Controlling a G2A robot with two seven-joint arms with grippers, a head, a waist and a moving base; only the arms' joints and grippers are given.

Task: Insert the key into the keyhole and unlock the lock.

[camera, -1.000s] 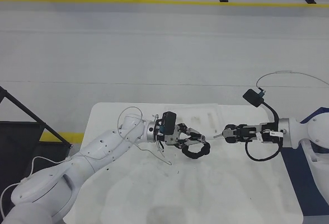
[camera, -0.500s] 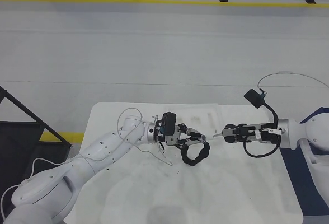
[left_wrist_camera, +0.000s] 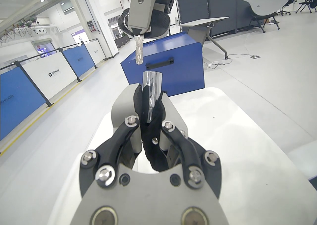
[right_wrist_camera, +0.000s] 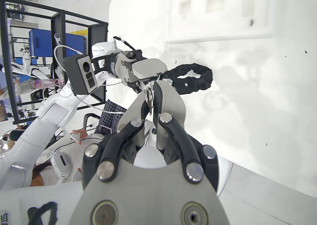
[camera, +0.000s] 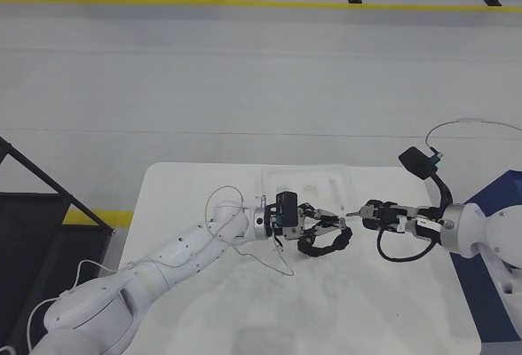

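One white table [camera: 385, 302], pale hall floor [camera: 243, 89]

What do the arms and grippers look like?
Left arm and right arm: glossy white rounded segments. Left gripper and right gripper: grey plate, black links, silver screws, pale fingers. Black camera box by each wrist; white cable on the left, black cable on the right.
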